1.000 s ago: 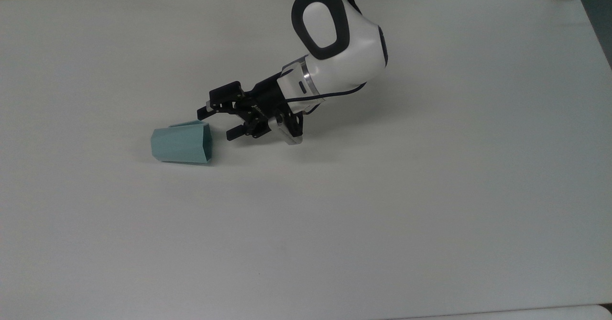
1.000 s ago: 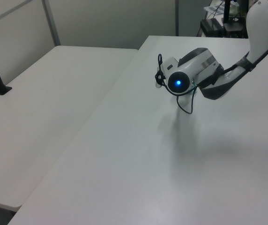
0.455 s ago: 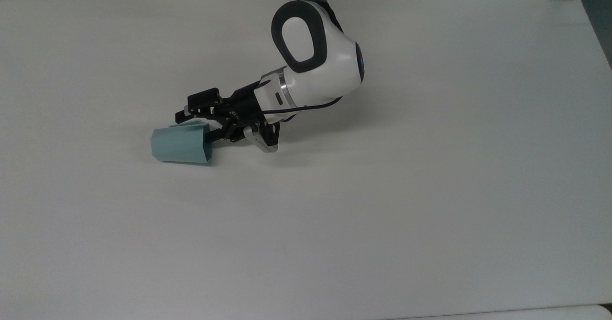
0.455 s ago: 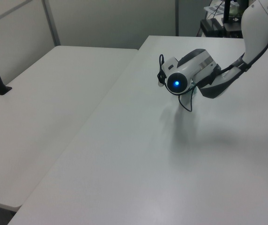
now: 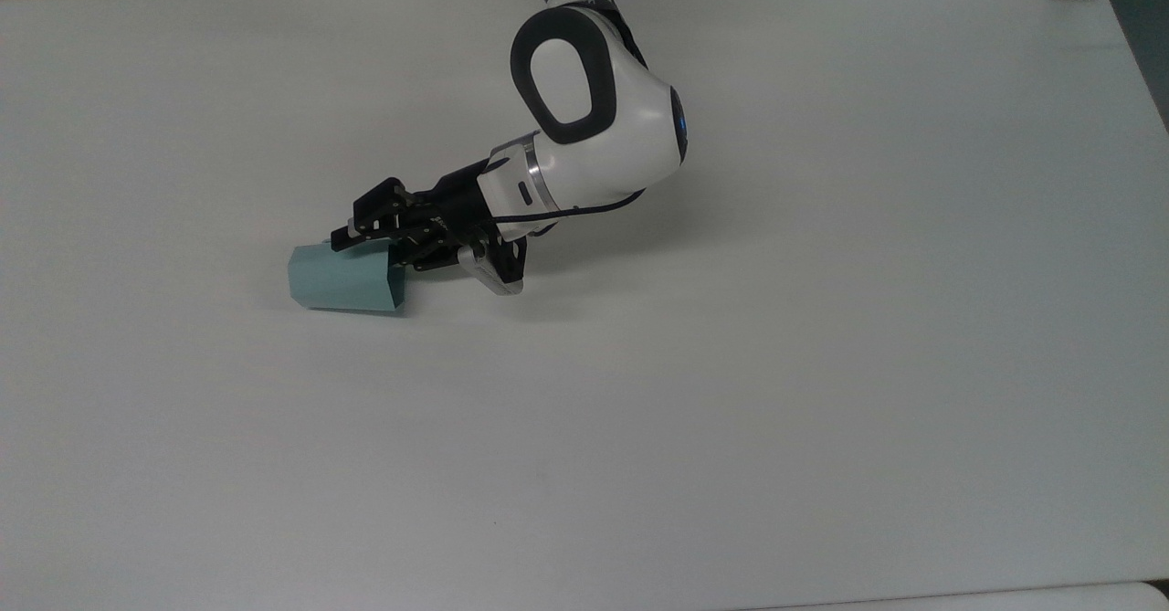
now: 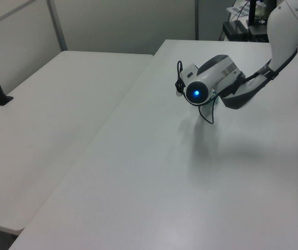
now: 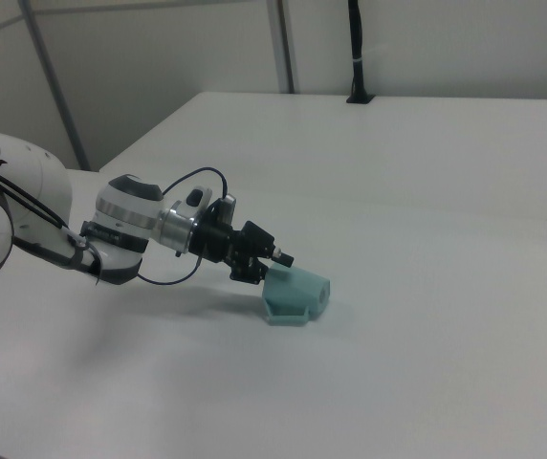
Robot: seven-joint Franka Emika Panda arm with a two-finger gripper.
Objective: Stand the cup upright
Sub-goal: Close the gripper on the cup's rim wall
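The hand is seen left of centre in the top view, angled down toward the lower left, and is placed at the open rim of the cup. One finger lies along the cup's upper wall and the other at the mouth; whether the wall is actually pinched between them cannot be told. In the right view the hand is seen just above the cup, touching its rim end. The cup lies on its side on the table, mouth toward the top view's right, base toward the left. The black wrist is tilted low, and the white arm is bent back toward the upper centre of the frame. In the left view the arm is seen end-on in the upper right, with a blue light lit.
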